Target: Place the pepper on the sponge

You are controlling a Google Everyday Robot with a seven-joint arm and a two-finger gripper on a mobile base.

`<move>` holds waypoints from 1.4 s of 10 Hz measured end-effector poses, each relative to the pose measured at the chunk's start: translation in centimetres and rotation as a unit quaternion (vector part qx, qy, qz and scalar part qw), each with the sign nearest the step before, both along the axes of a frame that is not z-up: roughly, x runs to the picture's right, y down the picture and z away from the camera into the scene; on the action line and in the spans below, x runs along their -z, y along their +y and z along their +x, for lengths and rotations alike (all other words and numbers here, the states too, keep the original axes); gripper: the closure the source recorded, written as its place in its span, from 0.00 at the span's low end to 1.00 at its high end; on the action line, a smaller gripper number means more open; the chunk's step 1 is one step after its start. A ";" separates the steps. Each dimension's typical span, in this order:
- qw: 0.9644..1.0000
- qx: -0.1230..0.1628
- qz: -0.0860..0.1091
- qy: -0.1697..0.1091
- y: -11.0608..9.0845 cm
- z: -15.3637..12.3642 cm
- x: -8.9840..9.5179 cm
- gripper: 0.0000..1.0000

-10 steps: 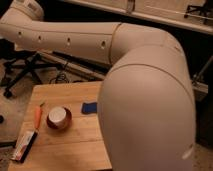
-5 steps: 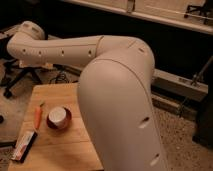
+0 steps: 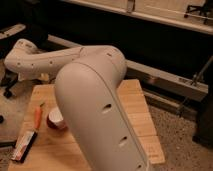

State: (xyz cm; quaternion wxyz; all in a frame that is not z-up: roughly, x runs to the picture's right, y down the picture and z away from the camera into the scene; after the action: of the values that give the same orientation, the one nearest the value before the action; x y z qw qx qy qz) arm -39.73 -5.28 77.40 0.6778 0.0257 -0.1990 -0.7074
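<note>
The pepper (image 3: pixel 38 115), a slender orange piece with a green tip, lies on the wooden table (image 3: pixel 135 115) near its left edge. The sponge is hidden behind my white arm (image 3: pixel 95 95), which fills the middle of the camera view. The arm bends back to the upper left over the table's far left corner. The gripper is in view at the upper left.
A red-rimmed white bowl (image 3: pixel 55 120) stands just right of the pepper, partly covered by the arm. A flat red-and-white box (image 3: pixel 23 146) lies at the table's front left. A dark bench with a metal rail (image 3: pixel 170 80) runs behind the table. An office chair base (image 3: pixel 9 85) is at the far left.
The arm has swung left across the view. It now covers the bowl's right side, and more of the table's right part shows.
</note>
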 end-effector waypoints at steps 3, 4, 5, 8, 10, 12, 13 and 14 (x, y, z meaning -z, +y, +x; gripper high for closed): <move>0.999 0.027 -0.035 0.016 4.4 -1.0 -3.3 0.20; 0.998 0.032 -0.045 0.022 5.5 -1.0 -4.0 0.20; 0.998 0.036 -0.054 0.027 6.4 -0.9 -4.8 0.20; 0.994 0.049 -0.085 0.038 9.7 -1.2 -6.6 0.20; 0.993 0.058 -0.099 0.040 11.5 -1.7 -7.4 0.20; 0.990 0.071 -0.117 0.043 14.1 -2.7 -8.5 0.20; 0.988 0.076 -0.124 0.043 15.1 -3.2 -8.9 0.20; 0.987 0.082 -0.130 0.044 16.1 -3.8 -9.3 0.20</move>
State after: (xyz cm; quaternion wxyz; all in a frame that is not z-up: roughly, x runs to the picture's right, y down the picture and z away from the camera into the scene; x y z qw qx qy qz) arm -43.54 10.85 86.71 0.6229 -0.1103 -0.2601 -0.7295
